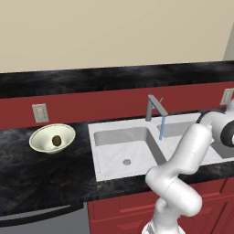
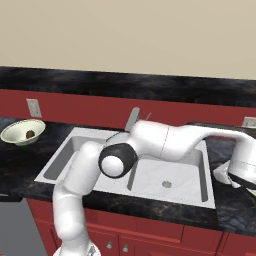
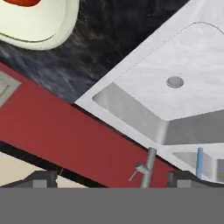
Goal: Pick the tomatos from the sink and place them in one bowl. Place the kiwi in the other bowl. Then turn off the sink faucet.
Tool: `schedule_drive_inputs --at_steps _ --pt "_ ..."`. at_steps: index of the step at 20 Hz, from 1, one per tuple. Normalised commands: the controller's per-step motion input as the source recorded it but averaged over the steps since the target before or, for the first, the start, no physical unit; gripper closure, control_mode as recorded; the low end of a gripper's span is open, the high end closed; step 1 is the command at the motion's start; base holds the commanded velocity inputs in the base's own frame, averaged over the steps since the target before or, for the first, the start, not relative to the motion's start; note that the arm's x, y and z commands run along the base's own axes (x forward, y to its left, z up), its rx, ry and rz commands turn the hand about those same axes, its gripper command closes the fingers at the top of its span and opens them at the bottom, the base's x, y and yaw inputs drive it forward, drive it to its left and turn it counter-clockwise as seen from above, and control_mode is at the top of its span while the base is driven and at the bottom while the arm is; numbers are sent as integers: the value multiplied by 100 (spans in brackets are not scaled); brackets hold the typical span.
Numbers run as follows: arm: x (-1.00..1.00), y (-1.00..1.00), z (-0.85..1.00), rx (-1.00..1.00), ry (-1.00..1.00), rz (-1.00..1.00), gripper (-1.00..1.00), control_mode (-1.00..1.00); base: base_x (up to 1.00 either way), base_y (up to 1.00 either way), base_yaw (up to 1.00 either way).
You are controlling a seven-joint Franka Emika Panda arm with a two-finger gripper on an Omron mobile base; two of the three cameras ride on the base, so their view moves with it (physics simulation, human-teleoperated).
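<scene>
A pale cream-green bowl stands on the black counter left of the sink, with the brown kiwi inside it; the same bowl and kiwi show at far left from the other side. The grey faucet runs a thin blue stream into the right basin. My arm reaches right across the sink, the hand over the counter beyond it. My gripper is open, nothing between its fingertips. A second cream bowl holds a red tomato, cut off by the frame edge.
A red backsplash with a wall outlet runs behind the counter. Red cabinet doors sit under the sink, with a grey appliance front to their left. The basin's round drain lies left of the hand.
</scene>
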Motion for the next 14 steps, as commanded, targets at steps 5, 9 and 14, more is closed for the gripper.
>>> schedule_drive_inputs --at_steps 5,9,14 --pt "-15 100 39 -31 -36 36 -100 -100 0 0 0" --pt "16 93 45 -23 -15 28 -100 -100 0 0 0" --pt "63 39 8 -8 4 20 -100 -100 0 0 0"
